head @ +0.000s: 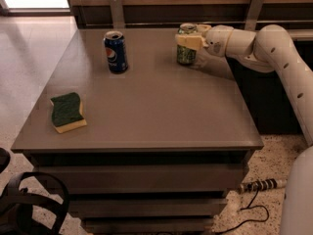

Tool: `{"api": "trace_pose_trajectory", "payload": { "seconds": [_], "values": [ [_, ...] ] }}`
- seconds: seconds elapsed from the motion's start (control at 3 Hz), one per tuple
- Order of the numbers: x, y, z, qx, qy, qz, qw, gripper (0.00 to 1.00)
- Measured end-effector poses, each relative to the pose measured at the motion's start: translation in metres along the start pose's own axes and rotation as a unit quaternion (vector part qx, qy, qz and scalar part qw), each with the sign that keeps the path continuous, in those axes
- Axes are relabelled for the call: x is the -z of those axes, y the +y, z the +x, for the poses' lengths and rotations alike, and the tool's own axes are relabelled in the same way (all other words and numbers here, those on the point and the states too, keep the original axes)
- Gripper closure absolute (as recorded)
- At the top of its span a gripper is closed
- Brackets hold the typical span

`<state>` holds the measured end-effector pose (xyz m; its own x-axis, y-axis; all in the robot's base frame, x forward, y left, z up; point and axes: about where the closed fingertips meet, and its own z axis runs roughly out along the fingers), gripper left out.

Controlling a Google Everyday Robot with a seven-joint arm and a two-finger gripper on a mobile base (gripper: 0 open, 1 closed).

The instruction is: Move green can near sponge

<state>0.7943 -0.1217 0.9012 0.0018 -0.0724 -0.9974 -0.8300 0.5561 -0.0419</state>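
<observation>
Green mottled drink can [185, 56]: stood upright, far right of grey table [161, 111]
White gripper [189, 39]: clenched around can's top
Green-and-yellow rectangular sponge [67, 111]: front left, well apart

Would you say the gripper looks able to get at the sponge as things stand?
Probably yes. The gripper is at the green can, far right; the sponge lies front left, with bare tabletop between them. The Pepsi can stands back from that line, though the stretch looks long.
</observation>
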Motion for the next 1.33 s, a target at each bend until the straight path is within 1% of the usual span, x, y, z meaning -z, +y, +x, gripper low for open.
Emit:
{"api": "trace_pose_trajectory", "payload": {
  "seconds": [0.33,0.67,1.0,1.33],
  "values": [
    [0.002,0.018,-0.017,0.013,0.007,-0.014,0.9998,1.00],
    [0.008,0.046,-0.040,0.033,0.007,-0.020,0.9992,1.00],
    [0.006,0.086,-0.050,0.042,-0.001,-0.036,0.9985,1.00],
    [-0.005,0.129,-0.049,0.038,-0.016,-0.064,0.9971,1.00]
  ]
}}
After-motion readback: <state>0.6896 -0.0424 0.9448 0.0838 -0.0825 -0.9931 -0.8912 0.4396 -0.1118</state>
